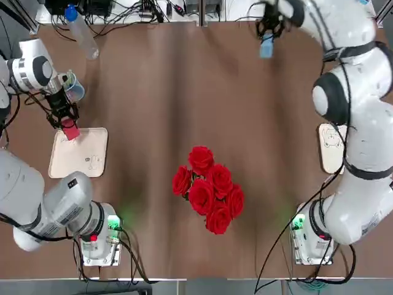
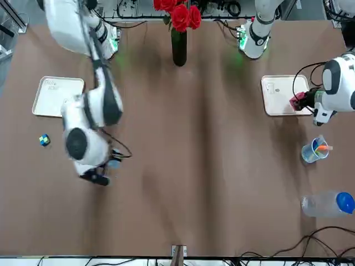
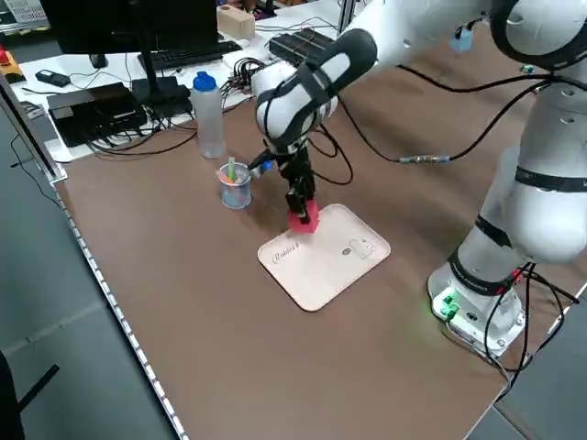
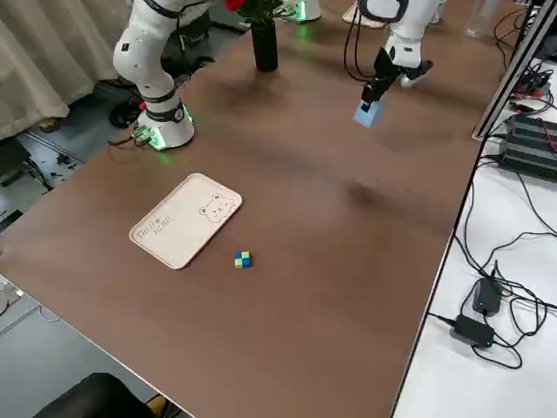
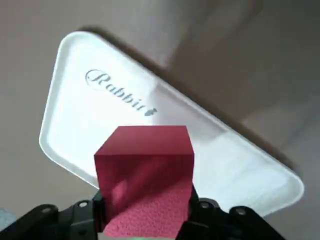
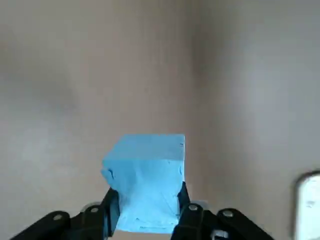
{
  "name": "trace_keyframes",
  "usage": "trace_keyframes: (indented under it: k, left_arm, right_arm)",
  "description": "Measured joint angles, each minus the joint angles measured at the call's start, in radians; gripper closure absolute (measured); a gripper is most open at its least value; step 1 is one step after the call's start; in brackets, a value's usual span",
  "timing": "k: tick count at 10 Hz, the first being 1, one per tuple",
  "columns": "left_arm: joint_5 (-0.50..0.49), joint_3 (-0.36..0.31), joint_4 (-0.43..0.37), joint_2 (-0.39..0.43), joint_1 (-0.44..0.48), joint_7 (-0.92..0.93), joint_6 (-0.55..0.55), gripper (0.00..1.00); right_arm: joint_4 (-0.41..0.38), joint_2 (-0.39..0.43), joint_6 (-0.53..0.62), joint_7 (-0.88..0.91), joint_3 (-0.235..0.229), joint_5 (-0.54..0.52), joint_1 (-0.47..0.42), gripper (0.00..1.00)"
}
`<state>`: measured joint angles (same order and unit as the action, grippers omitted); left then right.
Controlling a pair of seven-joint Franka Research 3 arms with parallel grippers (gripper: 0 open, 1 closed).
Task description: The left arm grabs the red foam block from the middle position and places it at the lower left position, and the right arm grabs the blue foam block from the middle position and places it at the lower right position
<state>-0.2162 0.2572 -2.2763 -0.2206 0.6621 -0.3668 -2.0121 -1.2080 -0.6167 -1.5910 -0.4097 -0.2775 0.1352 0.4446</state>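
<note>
Brown tabletop carries a vase of roses (image 1: pixel 207 187) near its middle and a pale tray at each near corner, and you can see both blocks are already lifted but neither is set down. Your left gripper (image 1: pixel 69 127), fingers closed on the red foam block (image 1: pixel 70 131), hangs over the far edge of the left tray (image 1: pixel 80 157) at about 9 o'clock, so only lowering and release seem left there. Your right gripper (image 1: pixel 266 43) pinches the blue foam block (image 1: pixel 266 48) out at 1 o'clock, well apart from the right tray (image 1: pixel 330 147), so its whole carry remains; the left tray reads "Rabbit" (image 5: pixel 120 95).
</note>
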Motion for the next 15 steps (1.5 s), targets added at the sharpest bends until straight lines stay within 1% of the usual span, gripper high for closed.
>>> trace_keyframes:
  k: [2,4,5,6,7,8,10,12,13,14,15]
  left_arm:
    - [-0.038,0.000,-0.011,-0.026,0.017,-0.002,0.000,0.42]
    - [-0.075,0.000,-0.015,-0.051,0.038,-0.003,-0.007,0.41]
    - [-0.076,0.000,-0.015,-0.063,0.043,-0.003,-0.012,0.29]
    - [-0.076,0.001,-0.014,-0.068,0.043,-0.003,-0.015,0.14]
    - [-0.077,0.004,-0.011,-0.068,0.043,-0.006,-0.013,0.01]
    - [-0.077,0.010,-0.005,-0.061,0.043,-0.007,-0.002,0.00]
    - [-0.077,0.053,0.022,-0.012,0.043,-0.011,0.064,0.00]
    - [-0.058,0.131,0.081,0.053,0.044,-0.003,0.113,0.00]
    - [-0.022,0.190,0.122,0.077,0.043,0.000,0.117,0.00]
    - [0.019,0.245,0.171,0.090,0.039,0.000,0.120,0.00]
    - [0.059,0.279,0.230,0.094,0.034,0.000,0.121,0.00]
  right_arm:
    - [-0.004,0.034,0.057,0.146,-0.018,-0.036,-0.090,0.51]
    - [-0.031,0.031,0.053,0.260,-0.023,-0.094,-0.158,0.51]
    - [-0.047,0.030,0.043,0.309,-0.023,-0.104,-0.191,0.50]
    - [-0.059,0.029,0.029,0.364,-0.020,-0.106,-0.236,0.50]
    - [-0.075,0.029,0.009,0.427,-0.009,-0.107,-0.297,0.50]
    - [-0.090,0.029,-0.006,0.485,0.004,-0.107,-0.358,0.51]
    - [-0.099,0.030,-0.011,0.536,0.009,-0.109,-0.433,0.50]
    - [-0.100,0.039,-0.011,0.650,0.008,-0.113,-0.505,0.50]
    - [-0.105,0.042,-0.015,0.728,0.008,-0.113,-0.564,0.50]
    - [-0.139,0.052,-0.057,0.797,0.009,-0.113,-0.627,0.50]
    - [-0.229,0.080,-0.154,0.846,0.009,-0.113,-0.679,0.50]
